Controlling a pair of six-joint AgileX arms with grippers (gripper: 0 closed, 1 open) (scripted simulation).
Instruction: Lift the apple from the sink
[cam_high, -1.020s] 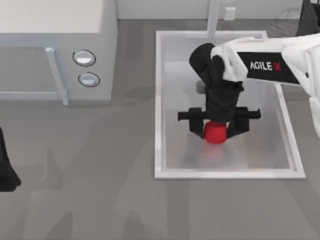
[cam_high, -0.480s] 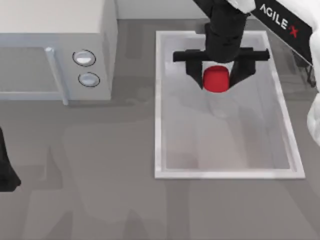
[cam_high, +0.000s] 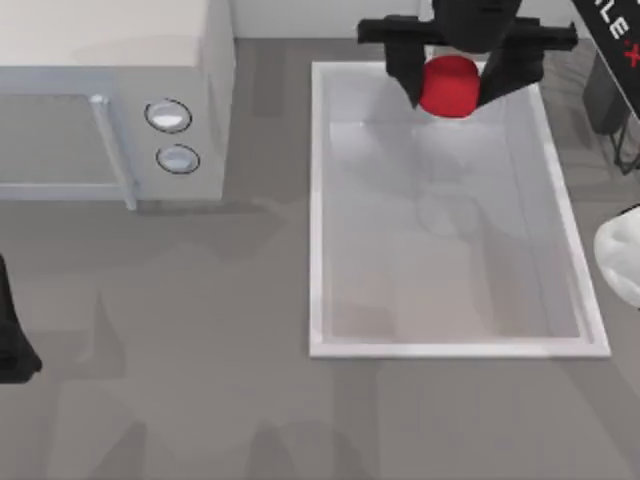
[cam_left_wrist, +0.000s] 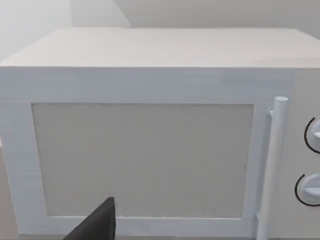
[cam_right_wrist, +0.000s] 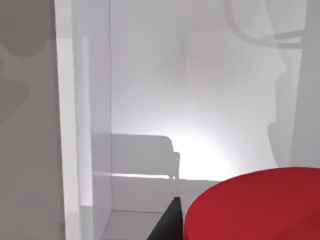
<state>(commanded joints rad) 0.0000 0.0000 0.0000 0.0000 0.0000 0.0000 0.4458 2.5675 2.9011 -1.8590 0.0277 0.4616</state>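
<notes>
With its fingers clamped on either side of the apple (cam_high: 447, 85), the right gripper (cam_high: 452, 82) has climbed fast in the last second, from low over the basin floor to high above the far end of the sink (cam_high: 320, 210), up near the top view's upper edge. I'd call the lift essentially done: the apple hangs clear of the basin. It looks smooth, bright red, slightly flattened, unmarked. Over on the left, the left gripper (cam_high: 12, 345) sits parked facing the microwave (cam_high: 110, 100).
</notes>
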